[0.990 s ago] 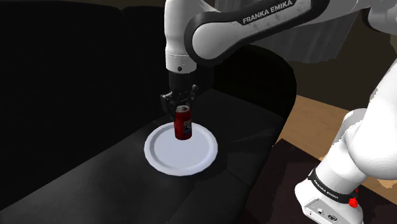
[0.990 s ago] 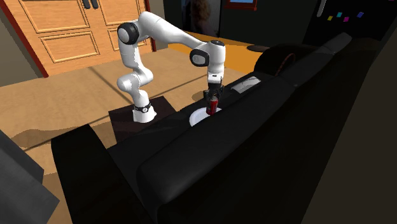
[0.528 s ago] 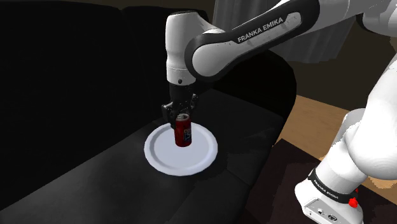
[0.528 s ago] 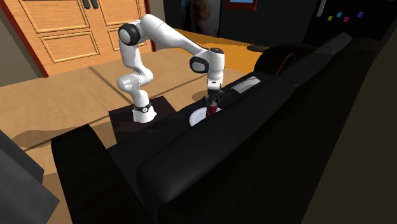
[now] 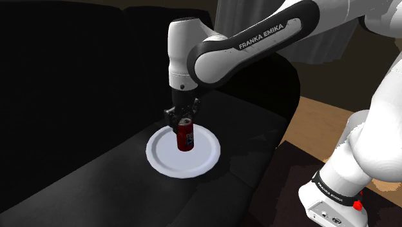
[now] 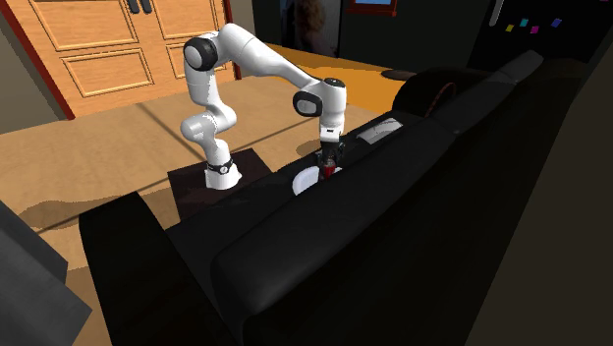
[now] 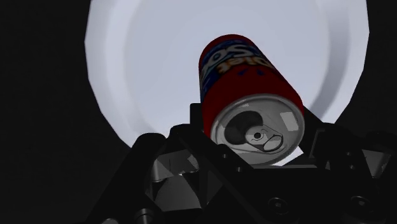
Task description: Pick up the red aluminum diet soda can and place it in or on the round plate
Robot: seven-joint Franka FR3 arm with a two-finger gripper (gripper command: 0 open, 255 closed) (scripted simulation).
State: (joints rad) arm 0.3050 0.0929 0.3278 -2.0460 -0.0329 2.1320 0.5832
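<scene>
Jaws are pinching the red soda can point(image 5: 186, 135) just below its silver top, the 2 black fingers of the gripper point(image 5: 183, 117) pressing on opposite sides. The can is hanging upright between them, its base reaching down to the middle of the round white plate point(image 5: 162, 158), which is lying on the black sofa seat point(image 5: 96, 184).

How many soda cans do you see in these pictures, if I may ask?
1. The red can stands upright over the middle of the white plate, clasped at its top by the tool.
</scene>
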